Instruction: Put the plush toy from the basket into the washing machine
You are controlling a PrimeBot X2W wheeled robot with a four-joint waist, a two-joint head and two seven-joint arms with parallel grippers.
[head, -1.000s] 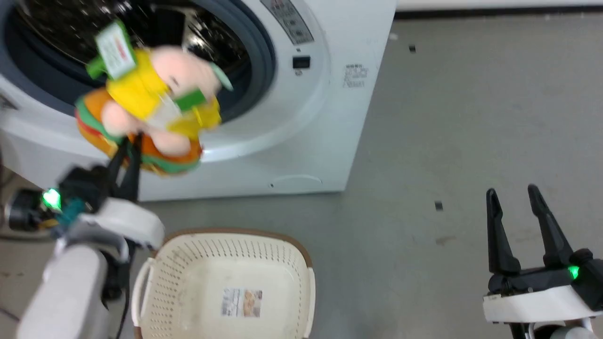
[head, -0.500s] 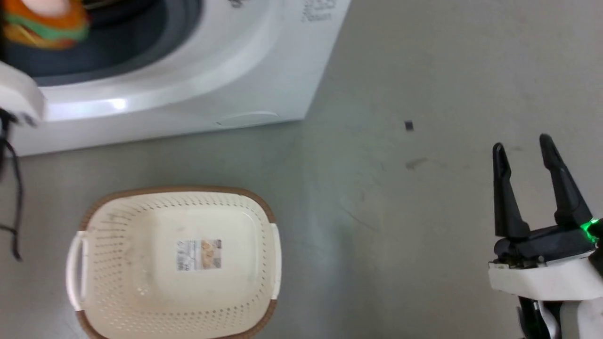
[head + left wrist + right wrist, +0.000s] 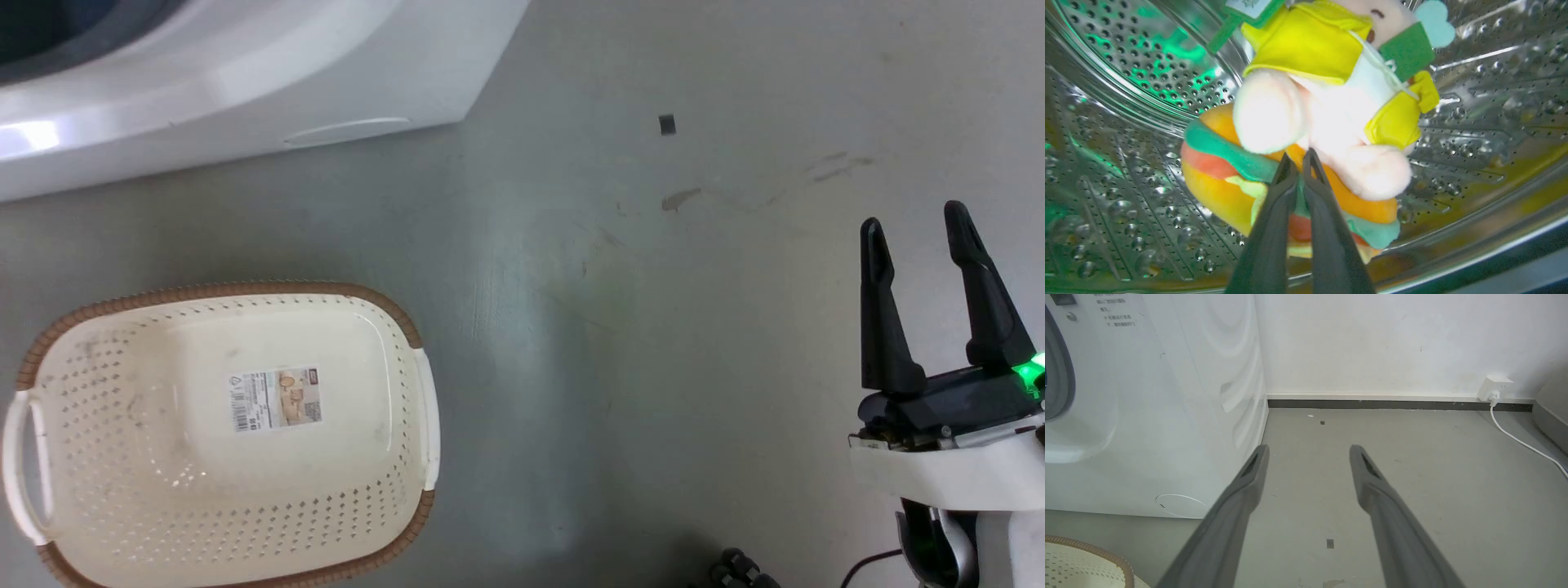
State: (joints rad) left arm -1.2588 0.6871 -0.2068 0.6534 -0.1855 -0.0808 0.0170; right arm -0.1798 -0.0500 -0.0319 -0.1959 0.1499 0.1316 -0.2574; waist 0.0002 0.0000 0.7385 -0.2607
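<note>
My left gripper [image 3: 1300, 157] is pinched almost closed on the toy [image 3: 1331, 102]. Its two fingers clamp the orange bun of the burger cushion, with only a sliver of gap between the tips. The toy hangs just past the fingertips, doll side toward my wrist camera, with the yellow clothes and green tags at the top. It is inside the drum [image 3: 1126, 163], where perforated steel curves around it on every side, tinged green at the upper left. I cannot tell whether the cushion touches the drum wall behind it. My right gripper [image 3: 913, 219] is spread wide and holds nothing, its fingers pointing out over bare floor [image 3: 612, 327]. Well to its left on the floor sits the basket [image 3: 220, 291], with the label [image 3: 276, 398] showing on its bottom. Beyond the basket stands the washer [image 3: 245, 73], near the basket but apart from it. Far ahead of the right fingers I see a white wall with a socket [image 3: 1494, 386] and a cable [image 3: 1523, 443] trailing along the floor.
</note>
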